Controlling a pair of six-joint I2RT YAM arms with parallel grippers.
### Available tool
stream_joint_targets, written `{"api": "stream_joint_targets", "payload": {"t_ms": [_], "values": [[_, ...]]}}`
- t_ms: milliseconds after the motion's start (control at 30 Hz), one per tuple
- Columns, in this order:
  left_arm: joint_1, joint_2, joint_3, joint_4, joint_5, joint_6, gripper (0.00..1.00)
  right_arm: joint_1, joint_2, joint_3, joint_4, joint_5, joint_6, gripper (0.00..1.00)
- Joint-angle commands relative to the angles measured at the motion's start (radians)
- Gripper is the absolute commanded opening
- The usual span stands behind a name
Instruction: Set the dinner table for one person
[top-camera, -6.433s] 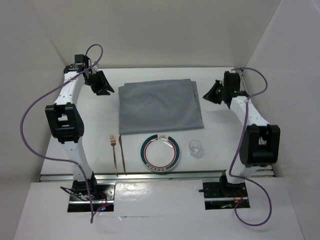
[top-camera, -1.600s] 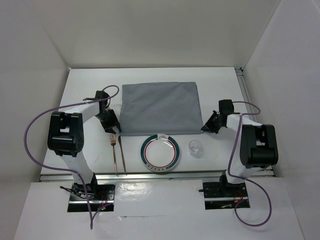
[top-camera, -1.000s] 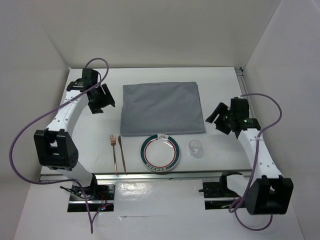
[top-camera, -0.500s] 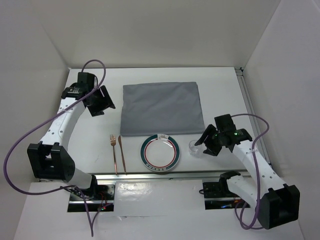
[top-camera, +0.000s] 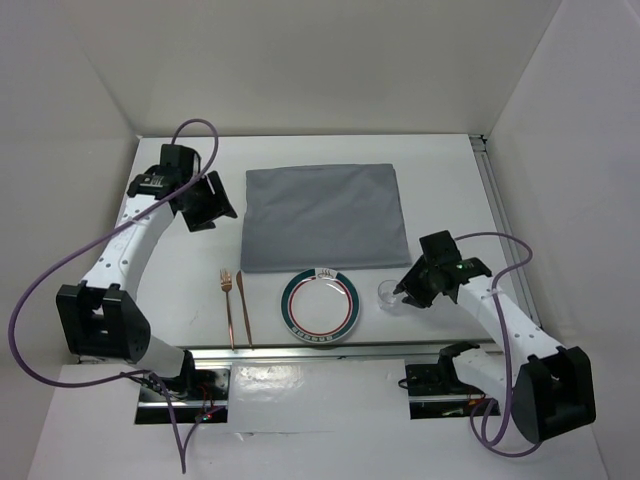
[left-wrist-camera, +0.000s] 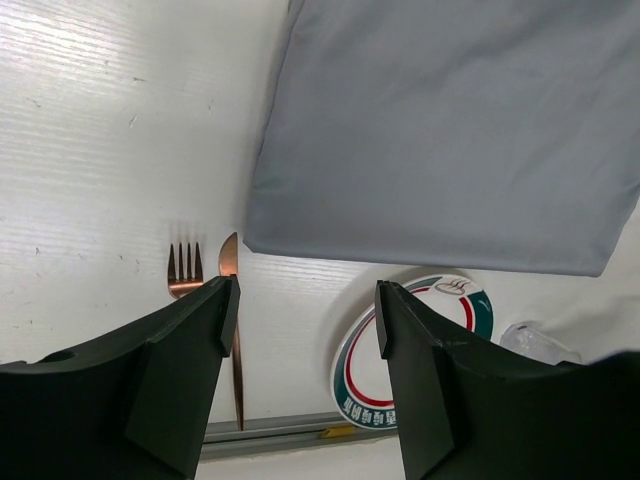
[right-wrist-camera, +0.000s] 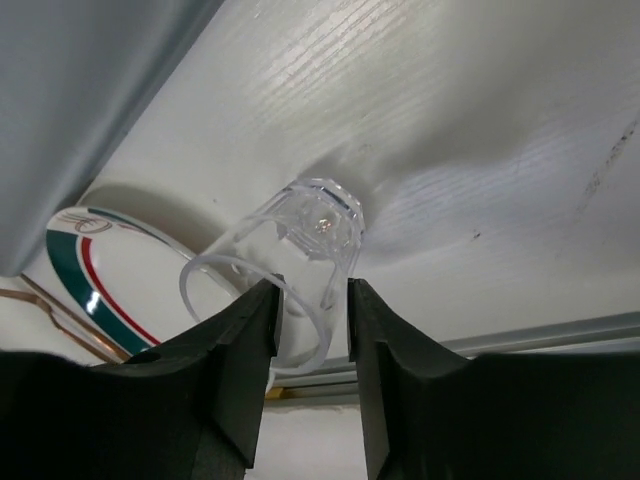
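The dinner table (top-camera: 450, 180), a big flat white top, lies under both arms. The right gripper (right-wrist-camera: 312, 300) has just come down around the small clear glass cup (right-wrist-camera: 318, 225); I cannot tell if it grips yet. The left gripper (left-wrist-camera: 305, 300) hangs wide, empty. The cup probably moves next.

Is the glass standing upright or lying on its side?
Upright. In the top view the glass shows its round open rim facing up, and its base rests on the table, beside the plate.
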Motion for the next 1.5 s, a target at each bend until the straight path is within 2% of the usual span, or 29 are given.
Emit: {"api": "stream_joint_targets", "payload": {"t_ms": [0,100,200,367,500,567,700,767,867,933,967,1033,1133,1467], "values": [[-0.014,0.010,-0.003,0.027,0.016,0.019,0.73,0.007,0.029,0.016,0.052,0.066,0.007,0.40],[-0.023,0.023,0.007,0.027,0.016,0.019,0.73,0.007,0.038,0.016,0.052,0.066,-0.002,0.24],[-0.032,0.023,0.016,0.036,0.036,0.019,0.73,0.007,0.014,0.065,0.026,0.101,-0.020,0.00],[-0.041,0.032,0.071,0.025,0.046,0.039,0.73,0.007,-0.002,0.274,-0.087,0.188,-0.150,0.00],[-0.050,0.023,0.094,0.025,0.037,0.039,0.74,0.007,0.153,0.523,-0.057,0.202,-0.273,0.00],[-0.061,0.023,0.103,0.025,0.037,0.039,0.74,0.007,0.305,0.603,-0.014,0.218,-0.327,0.00],[-0.084,0.023,0.113,0.004,0.025,0.039,0.75,-0.034,0.620,0.873,0.049,0.183,-0.402,0.00],[-0.112,0.013,0.113,-0.012,0.025,0.048,0.75,-0.045,0.815,1.063,0.049,0.182,-0.421,0.00],[-0.133,-0.025,0.080,-0.021,0.013,0.048,0.75,-0.056,1.040,1.325,0.005,0.173,-0.430,0.00],[-0.161,-0.034,0.064,-0.032,0.013,0.048,0.75,-0.065,1.134,1.501,-0.052,0.182,-0.430,0.00],[-0.161,-0.049,0.047,-0.032,0.002,0.038,0.75,-0.065,1.215,1.551,-0.069,0.182,-0.430,0.00],[-0.176,-0.077,0.016,-0.041,-0.009,0.029,0.77,-0.065,1.276,1.655,-0.095,0.181,-0.430,0.00],[-0.198,-0.093,-0.018,-0.041,-0.038,0.028,0.77,-0.086,1.340,1.688,-0.118,0.172,-0.430,0.00],[-0.207,-0.085,-0.038,-0.050,-0.041,0.039,0.77,-0.106,1.341,1.645,-0.109,0.187,-0.421,0.00]]}}
